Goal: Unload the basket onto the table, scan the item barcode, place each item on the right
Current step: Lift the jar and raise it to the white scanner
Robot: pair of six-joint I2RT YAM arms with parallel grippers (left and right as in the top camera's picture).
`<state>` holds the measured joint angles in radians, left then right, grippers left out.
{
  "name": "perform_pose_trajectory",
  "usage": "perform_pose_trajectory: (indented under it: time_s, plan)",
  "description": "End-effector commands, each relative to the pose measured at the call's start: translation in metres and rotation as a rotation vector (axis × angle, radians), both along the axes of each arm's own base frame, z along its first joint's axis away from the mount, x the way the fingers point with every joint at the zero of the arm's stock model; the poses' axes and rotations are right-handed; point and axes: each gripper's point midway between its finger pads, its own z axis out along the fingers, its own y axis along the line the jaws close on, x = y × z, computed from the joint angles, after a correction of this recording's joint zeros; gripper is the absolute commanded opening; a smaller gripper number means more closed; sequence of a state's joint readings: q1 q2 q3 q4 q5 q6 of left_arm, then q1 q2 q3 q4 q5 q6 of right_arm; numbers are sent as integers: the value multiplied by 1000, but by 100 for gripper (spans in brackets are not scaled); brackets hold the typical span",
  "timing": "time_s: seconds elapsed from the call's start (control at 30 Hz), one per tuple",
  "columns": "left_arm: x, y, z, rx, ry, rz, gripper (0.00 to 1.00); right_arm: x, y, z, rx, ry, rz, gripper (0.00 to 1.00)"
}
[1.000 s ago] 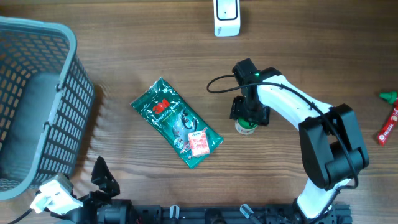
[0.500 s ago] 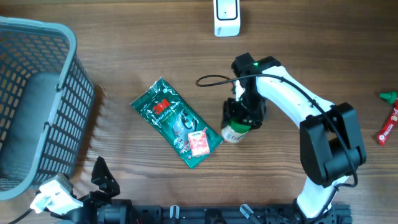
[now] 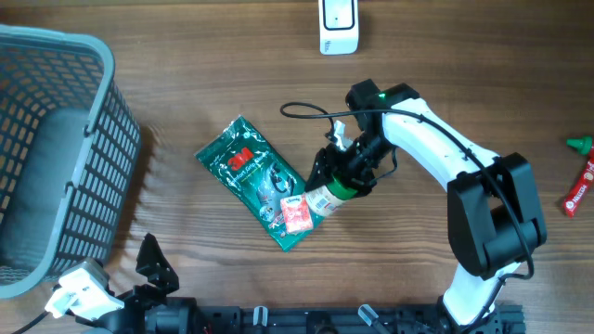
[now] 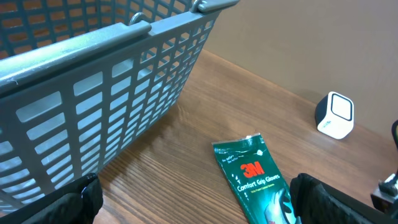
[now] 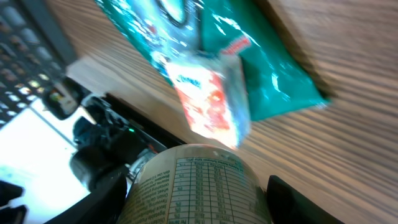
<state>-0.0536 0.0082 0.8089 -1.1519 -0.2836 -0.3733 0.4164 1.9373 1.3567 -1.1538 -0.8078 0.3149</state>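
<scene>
My right gripper [image 3: 338,184] is shut on a small bottle [image 3: 322,200] with a pale printed label and holds it tilted above the table, its base pointing toward the green glove pack [image 3: 252,173]. In the right wrist view the bottle's label [image 5: 200,184] fills the space between both fingers [image 5: 99,194], with the glove pack [image 5: 261,74] above it. The white barcode scanner [image 3: 338,26] stands at the table's far edge, also seen in the left wrist view as the scanner [image 4: 336,115]. My left gripper [image 4: 202,205] is open and holds nothing, raised at the front left.
A grey mesh basket [image 3: 65,139] takes up the left side. A red-and-white sachet [image 3: 296,213] lies on the glove pack's near end. A red tube with a green cap [image 3: 580,181] lies at the right edge. A black cable [image 3: 302,113] loops off the right wrist.
The right gripper has lifted the bottle off the table, carried it left toward the glove pack and tipped it over. The left arm has not moved.
</scene>
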Motion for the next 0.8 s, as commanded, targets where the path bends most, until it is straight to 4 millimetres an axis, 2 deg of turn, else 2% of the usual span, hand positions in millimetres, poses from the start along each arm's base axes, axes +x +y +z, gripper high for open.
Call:
perform_pose_trajectory:
  time_s: [0.0, 0.67, 0.77]
  plan:
    - [0, 0, 1, -3, -8, 2, 100, 4, 14, 26, 98, -2, -34, 48]
    - [0, 0, 1, -3, -8, 2, 100, 3, 13, 26, 98, -4, -24, 48]
    - [0, 0, 1, -3, -8, 2, 100, 5, 8, 20, 59, -24, -18, 48]
